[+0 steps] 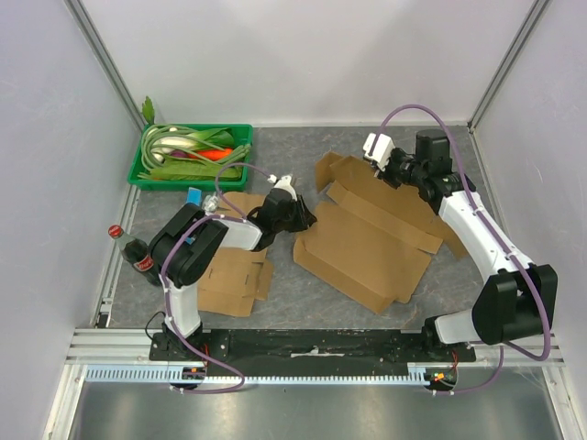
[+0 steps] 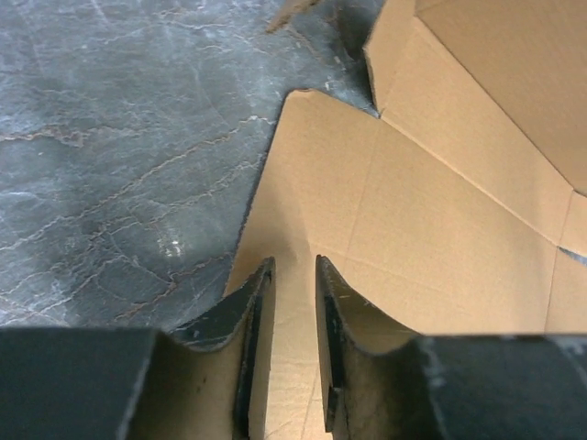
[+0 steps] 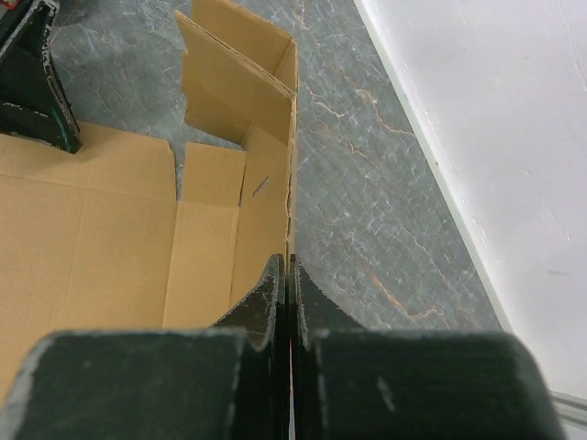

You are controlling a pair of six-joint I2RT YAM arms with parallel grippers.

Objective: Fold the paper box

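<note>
Two arms are bolted at the near edge of the worktop [image 1: 303, 151]. One pile of spare flat cardboard [image 1: 229, 280] is seen under the left arm, with one cola bottle [image 1: 136, 252] beside it. One paper box [image 1: 362, 247], unfolded, is laid mid-worktop. The left fingers [image 2: 252, 312] are held slightly apart above its left flap, with nothing between them. The right fingers [image 3: 261, 302] are pressed together on the edge of one upright flap at the box's far side. One green tray [image 1: 183, 186] of vegetables is placed far left.
</note>
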